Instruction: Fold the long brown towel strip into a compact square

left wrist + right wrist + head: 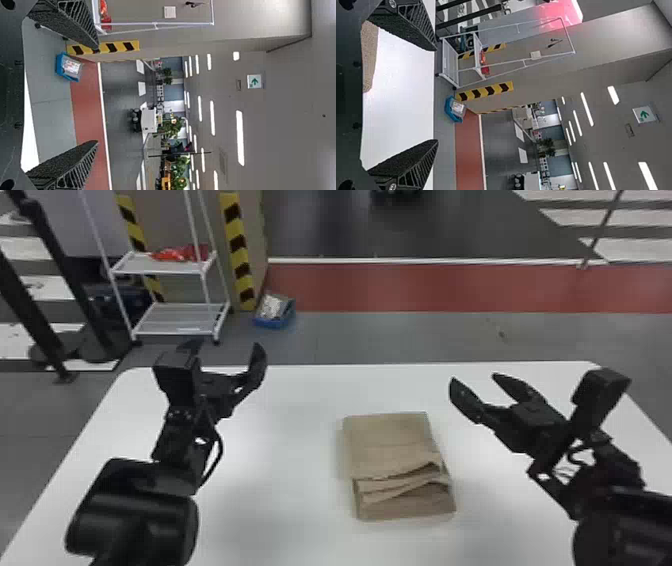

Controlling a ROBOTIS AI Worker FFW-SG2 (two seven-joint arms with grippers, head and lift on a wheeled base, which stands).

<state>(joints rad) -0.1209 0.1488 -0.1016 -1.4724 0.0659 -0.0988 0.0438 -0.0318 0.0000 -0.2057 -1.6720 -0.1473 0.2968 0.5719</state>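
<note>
Beyond your table, a red floor band [440, 287] crosses the grey floor, with a white wire-frame rack [175, 321] at the far left and a small blue bin [275, 323] near yellow-and-black striped tape [238, 250]. Red items [175, 255] lie on the rack's upper shelf. In front of you is a smooth white table [280, 470] with rounded far corners.

Your brown towel strip [390, 435] lies on the table, between your two arms and right of the middle, folded into a flat, layered rectangle. Its far part looks fairly smooth; across the near part, several loose edges overlap unevenly, some slanting and slightly raised at the right side.

Your left gripper [225, 346] is open, its black fingers spread wide near the table's far edge, well apart from the towel. Your right gripper [474, 379] is open too, up to the right of the towel and apart from it. In the right wrist view, a strip of the towel shows beside one of its textured fingers [409, 23].
</note>
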